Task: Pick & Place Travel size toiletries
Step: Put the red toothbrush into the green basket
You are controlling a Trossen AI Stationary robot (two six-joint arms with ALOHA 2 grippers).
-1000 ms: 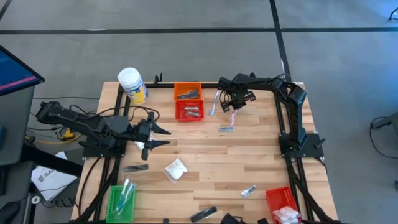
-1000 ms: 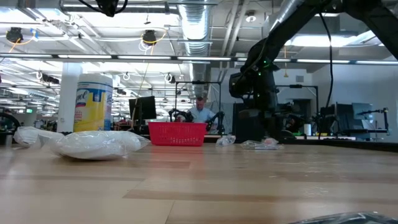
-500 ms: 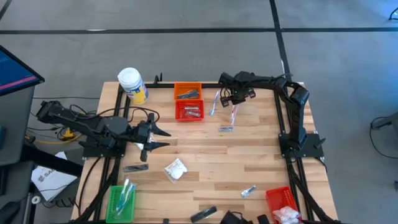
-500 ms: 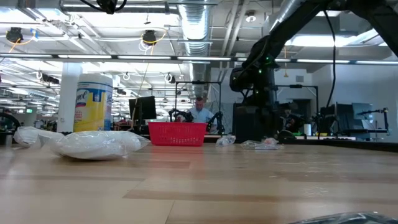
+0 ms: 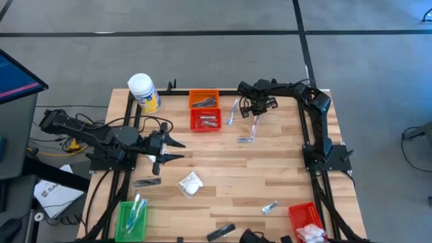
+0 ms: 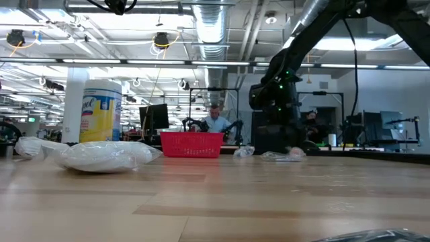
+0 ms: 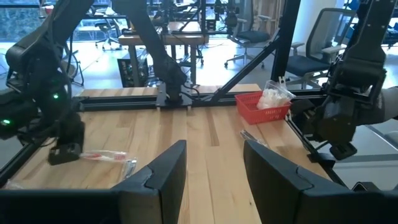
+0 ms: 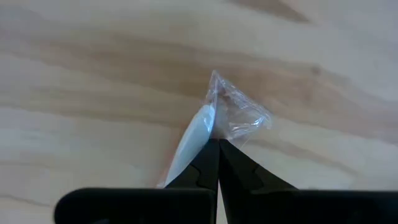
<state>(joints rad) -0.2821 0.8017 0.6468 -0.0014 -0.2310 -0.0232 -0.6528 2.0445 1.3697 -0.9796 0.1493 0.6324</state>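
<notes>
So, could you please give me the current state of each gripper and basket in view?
Right gripper: shut on a clear-plastic stick.
Left gripper: open, empty.
Orange basket: holds items.
Red basket: holds sachets.
Green basket: holds clear packets.
Corner red basket: holds white packets.

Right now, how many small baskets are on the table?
4. An orange basket at the far edge, a red basket right in front of it, a green basket at the near left corner, another red one at the near right corner. None looks hidden.
</notes>
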